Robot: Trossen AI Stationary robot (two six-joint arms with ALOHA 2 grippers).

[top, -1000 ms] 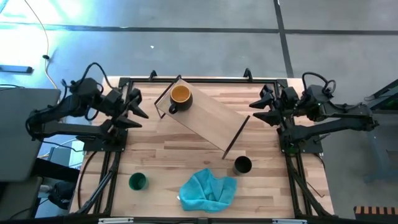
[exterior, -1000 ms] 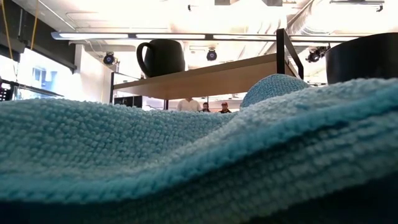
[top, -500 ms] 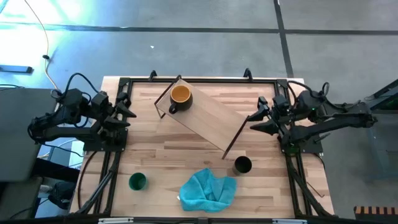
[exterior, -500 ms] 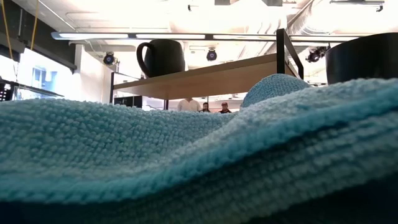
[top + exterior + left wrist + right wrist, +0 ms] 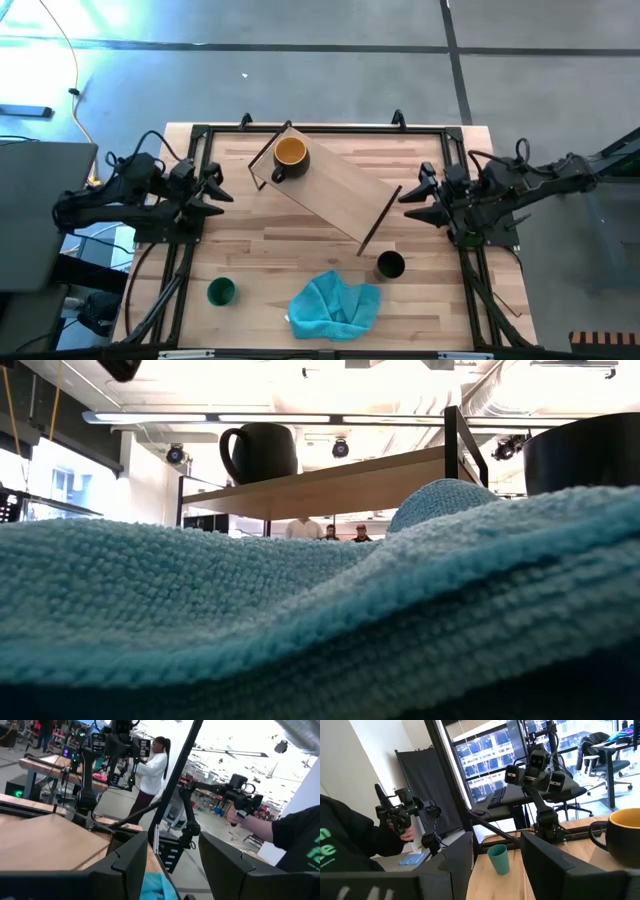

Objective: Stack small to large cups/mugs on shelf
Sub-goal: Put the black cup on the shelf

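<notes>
The yellow-orange mug [image 5: 289,153] stands on its base at the far-left end of the light wooden shelf [image 5: 335,190], which lies slantwise across the table's middle. In the low view the mug [image 5: 262,452] shows dark on the shelf board [image 5: 330,485]. The black cup [image 5: 390,265] stands on the table near the shelf's right leg. The green cup [image 5: 221,291] stands at the near left and also shows in the right wrist view [image 5: 498,859]. My left gripper [image 5: 222,192] is open and empty at the table's left rail. My right gripper [image 5: 408,203] is open and empty, right of the shelf's right end.
A teal-blue cloth [image 5: 335,303] lies crumpled at the near middle and fills the low view's foreground [image 5: 300,620]. Black rails [image 5: 195,160] frame the tabletop. People stand in the room beyond the table [image 5: 152,770]; a person's hand holds a device [image 5: 395,817].
My right gripper has gone a little toward the table's near edge, staying open. My left gripper has drawn back toward the left edge and then come partly forward again. The cups, shelf and cloth have kept still.
</notes>
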